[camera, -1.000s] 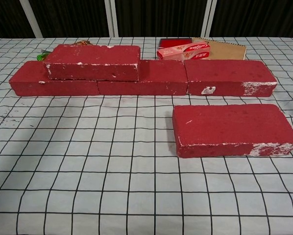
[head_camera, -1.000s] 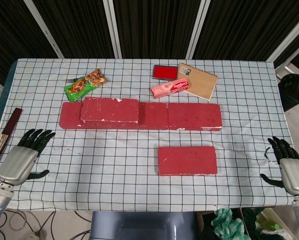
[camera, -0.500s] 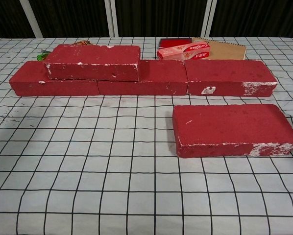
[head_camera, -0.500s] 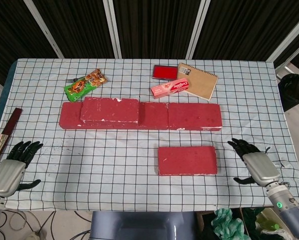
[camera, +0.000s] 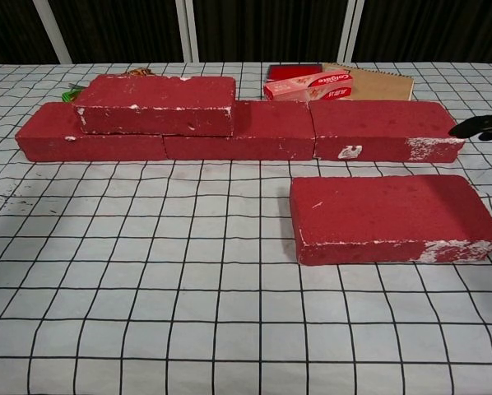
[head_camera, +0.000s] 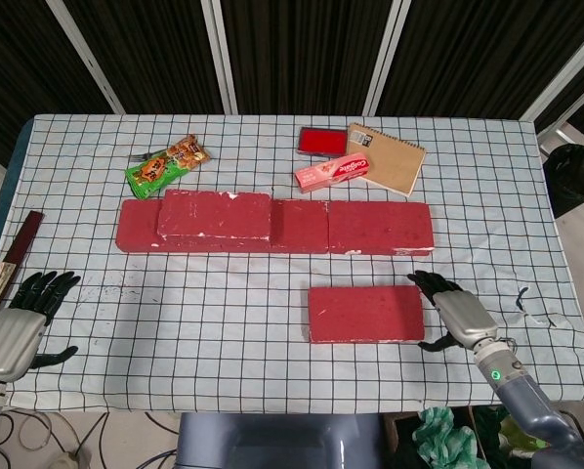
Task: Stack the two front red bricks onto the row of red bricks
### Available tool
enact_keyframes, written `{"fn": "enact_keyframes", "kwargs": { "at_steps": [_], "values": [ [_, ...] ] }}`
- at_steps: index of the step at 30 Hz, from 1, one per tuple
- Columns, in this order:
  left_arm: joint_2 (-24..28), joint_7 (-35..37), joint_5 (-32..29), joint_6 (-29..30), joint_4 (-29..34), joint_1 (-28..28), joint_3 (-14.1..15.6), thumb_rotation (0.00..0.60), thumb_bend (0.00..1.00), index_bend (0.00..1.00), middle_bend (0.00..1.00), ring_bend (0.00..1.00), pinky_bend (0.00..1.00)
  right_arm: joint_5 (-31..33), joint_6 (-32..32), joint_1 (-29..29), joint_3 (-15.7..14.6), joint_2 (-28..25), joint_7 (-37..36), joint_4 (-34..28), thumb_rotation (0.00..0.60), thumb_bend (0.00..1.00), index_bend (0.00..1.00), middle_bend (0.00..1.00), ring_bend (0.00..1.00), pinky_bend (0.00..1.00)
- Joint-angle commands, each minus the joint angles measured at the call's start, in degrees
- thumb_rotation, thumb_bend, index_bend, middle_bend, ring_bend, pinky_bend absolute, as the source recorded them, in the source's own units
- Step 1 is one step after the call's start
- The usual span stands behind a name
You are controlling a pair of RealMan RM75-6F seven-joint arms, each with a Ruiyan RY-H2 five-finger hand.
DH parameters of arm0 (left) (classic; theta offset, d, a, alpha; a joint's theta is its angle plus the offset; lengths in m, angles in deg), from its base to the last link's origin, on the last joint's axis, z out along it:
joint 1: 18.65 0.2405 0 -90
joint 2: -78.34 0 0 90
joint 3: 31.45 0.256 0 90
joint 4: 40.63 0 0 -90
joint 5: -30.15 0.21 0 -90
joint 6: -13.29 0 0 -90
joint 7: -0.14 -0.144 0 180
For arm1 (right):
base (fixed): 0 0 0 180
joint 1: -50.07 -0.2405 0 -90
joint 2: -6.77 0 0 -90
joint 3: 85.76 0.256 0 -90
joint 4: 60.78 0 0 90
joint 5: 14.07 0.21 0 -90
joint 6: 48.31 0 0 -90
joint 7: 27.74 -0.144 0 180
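A row of red bricks point(head_camera: 370, 228) point(camera: 238, 132) lies across the middle of the checked cloth, and one more red brick point(head_camera: 214, 215) point(camera: 155, 104) is stacked on its left part. A single front red brick point(head_camera: 365, 313) point(camera: 390, 217) lies flat nearer to me, right of centre. My right hand point(head_camera: 448, 308) is open just off that brick's right end, fingers spread, not touching it; only its fingertips point(camera: 483, 126) show in the chest view. My left hand point(head_camera: 23, 322) is open at the table's front left corner, far from the bricks.
Behind the row lie a green snack packet point(head_camera: 165, 164), a pink toothpaste box point(head_camera: 332, 173), a red flat case point(head_camera: 322, 140) and a brown notebook point(head_camera: 390, 156). A dark red stick point(head_camera: 9, 264) lies along the left table edge. A dark bin point(head_camera: 573, 176) stands right of the table.
My right hand has moved left and forward from the table's right edge to the right end of the front brick. My left hand drew back toward the front left corner.
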State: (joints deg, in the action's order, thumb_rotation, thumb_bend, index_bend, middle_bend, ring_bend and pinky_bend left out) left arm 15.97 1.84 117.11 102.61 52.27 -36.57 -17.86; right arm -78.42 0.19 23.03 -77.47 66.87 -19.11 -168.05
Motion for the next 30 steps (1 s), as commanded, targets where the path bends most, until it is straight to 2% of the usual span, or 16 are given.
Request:
{"fn": "enact_keyframes", "kwargs": {
  "at_steps": [1, 16, 30],
  "values": [
    [0.01, -0.07, 0.00, -0.51, -0.02, 0.22, -0.45, 0.600, 0.00, 0.05, 0.06, 0.00, 0.00, 3.68, -0.86, -2.13, 0.33, 2.22, 2.96, 0.40, 0.600, 0.06, 0.00, 0.00, 0.00, 0.12],
    [0.07, 0.07, -0.32, -2.71, -0.03, 1.36, -3.24, 0.600, 0.00, 0.05, 0.06, 0.00, 0.00, 14.72, 1.66, -7.82, -2.25, 8.93, 15.77, -0.56, 0.600, 0.03, 0.00, 0.00, 0.00, 0.11],
    [0.09, 0.67, -0.28, -3.55, -0.33, 2.39, -5.32, 0.600, 0.00, 0.05, 0.06, 0.00, 0.00, 15.73, 7.67, -9.37, -3.76, 12.76, 21.95, -0.71, 0.600, 0.03, 0.00, 0.00, 0.00, 0.09]
  ]
}}
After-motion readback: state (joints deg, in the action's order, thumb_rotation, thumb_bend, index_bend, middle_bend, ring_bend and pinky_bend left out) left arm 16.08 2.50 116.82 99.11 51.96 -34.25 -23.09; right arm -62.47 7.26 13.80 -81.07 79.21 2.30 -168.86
